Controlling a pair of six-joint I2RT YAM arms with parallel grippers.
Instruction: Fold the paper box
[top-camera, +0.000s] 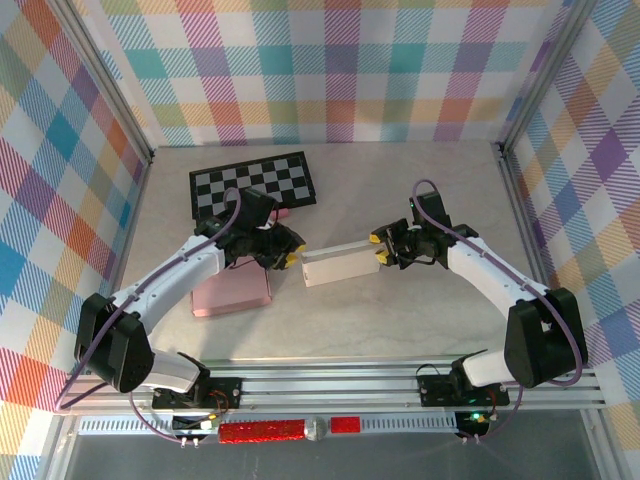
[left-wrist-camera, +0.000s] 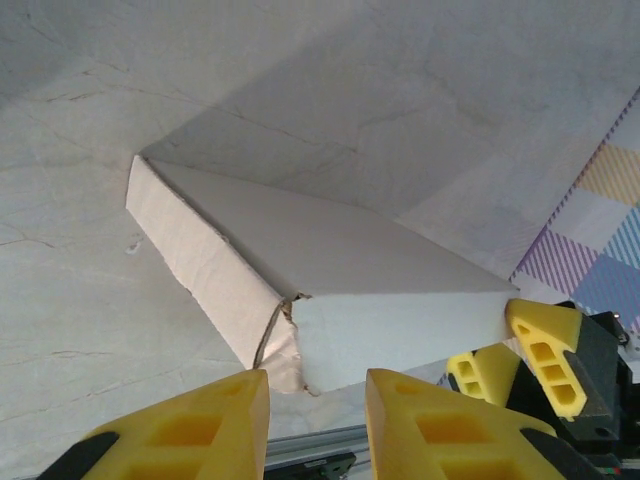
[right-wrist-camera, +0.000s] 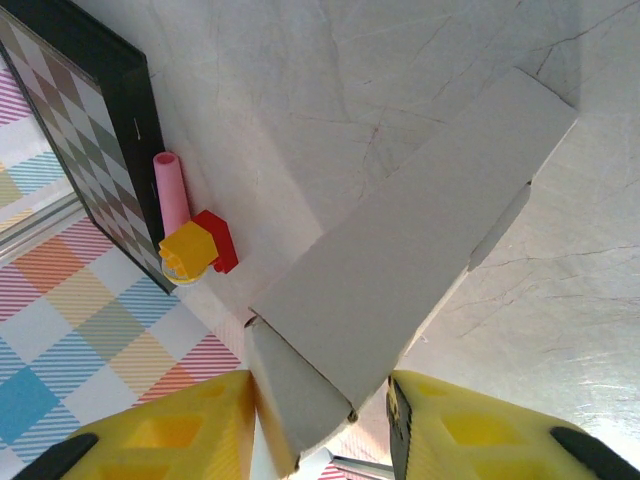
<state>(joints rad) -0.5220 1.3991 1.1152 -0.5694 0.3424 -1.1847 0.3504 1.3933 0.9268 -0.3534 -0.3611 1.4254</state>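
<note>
Currently I see the paper box lying mid-way across the surface. My right end effector grips its right end, while my left end effector stands parted at the other end.

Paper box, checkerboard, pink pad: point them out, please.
paper box (top-camera: 340, 265), top view, middle of its upper face
checkerboard (top-camera: 253, 183), top view, centre of the board
pink pad (top-camera: 230, 295), top view, bare near part

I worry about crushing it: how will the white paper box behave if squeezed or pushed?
The paper box is probably light and hollow: thin card edges show at its end flap. It likely dents under a hard squeeze from the right gripper clamping its other end. The flap's crease looks frayed, so pushing there may tear it.
</note>
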